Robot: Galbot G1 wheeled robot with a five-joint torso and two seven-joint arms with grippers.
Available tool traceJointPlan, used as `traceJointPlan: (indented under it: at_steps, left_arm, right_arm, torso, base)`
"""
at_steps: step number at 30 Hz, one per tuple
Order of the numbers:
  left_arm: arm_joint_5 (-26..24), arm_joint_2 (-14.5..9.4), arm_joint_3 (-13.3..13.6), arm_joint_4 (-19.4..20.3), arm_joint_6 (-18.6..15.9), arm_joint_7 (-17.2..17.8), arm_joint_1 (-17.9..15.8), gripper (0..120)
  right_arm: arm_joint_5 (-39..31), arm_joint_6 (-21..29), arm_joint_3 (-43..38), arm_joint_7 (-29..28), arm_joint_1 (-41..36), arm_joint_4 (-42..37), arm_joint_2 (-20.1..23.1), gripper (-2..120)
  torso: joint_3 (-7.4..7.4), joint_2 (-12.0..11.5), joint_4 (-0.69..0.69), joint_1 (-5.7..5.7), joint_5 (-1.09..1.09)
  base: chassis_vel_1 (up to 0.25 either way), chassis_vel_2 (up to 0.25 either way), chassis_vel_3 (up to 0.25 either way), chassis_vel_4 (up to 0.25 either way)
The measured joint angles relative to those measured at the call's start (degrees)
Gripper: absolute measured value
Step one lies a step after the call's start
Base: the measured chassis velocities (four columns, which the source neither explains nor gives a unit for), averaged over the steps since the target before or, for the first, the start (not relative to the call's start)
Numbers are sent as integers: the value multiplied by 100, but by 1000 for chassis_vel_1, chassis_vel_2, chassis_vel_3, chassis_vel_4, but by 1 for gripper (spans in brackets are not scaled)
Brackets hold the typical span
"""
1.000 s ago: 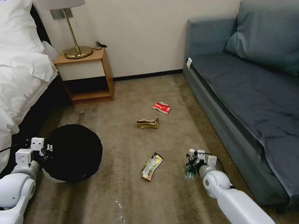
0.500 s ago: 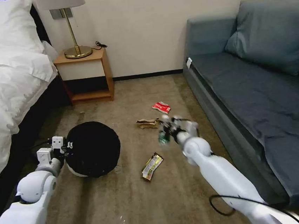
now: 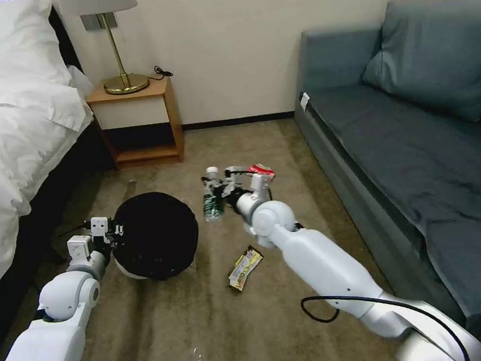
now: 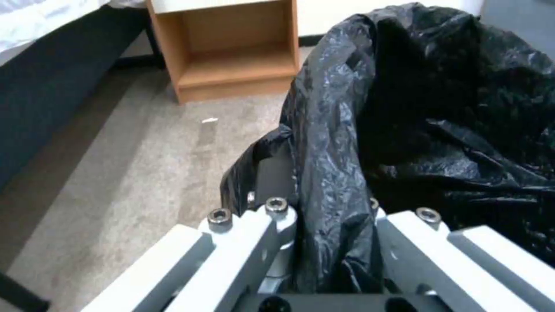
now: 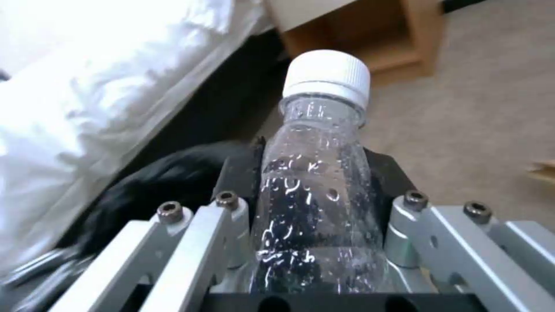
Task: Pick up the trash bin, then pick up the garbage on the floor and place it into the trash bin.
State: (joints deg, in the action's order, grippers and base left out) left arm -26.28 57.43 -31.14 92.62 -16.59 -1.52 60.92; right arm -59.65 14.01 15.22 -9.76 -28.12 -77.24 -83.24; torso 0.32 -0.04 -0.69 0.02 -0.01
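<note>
The trash bin, white with a black bag over its rim, hangs just above the carpet left of centre. My left gripper is shut on its near-left rim; the left wrist view shows the crinkled bag pinched between the fingers. My right gripper is shut on a clear bottle with a green label and white cap, held just right of the bin's rim. A yellow-black snack wrapper lies on the floor nearer me. A red-and-white packet peeks out behind the right gripper.
A white bed runs along the left, with a wooden nightstand and a brass lamp by the far wall. A blue-grey sofa lines the right side. Beige carpet lies open in front.
My right arm has swung from near the sofa leftward and away from me, carrying the bottle beside the bin. My left arm has brought the bin rightward toward the room's middle.
</note>
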Motion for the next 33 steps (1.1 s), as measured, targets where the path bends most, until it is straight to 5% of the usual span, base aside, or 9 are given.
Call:
traceJointPlan:
  at_steps: [18, 33]
  left_arm:
    - [-76, 323, 341, -379, 122, 55, -477, 4]
    - [-106, 318, 289, -311, 101, 110, -385, 4]
  right_arm:
    - [-2, -237, 567, 219, 13, 192, -473, 30]
    - [66, -319, 421, 280, -20, 253, -443, 83]
  torso:
    - [0, 0, -2, 0, 1]
    - [0, 0, 0, 0, 1]
  base:
    - [0, 0, 0, 0]
    - [0, 0, 0, 0]
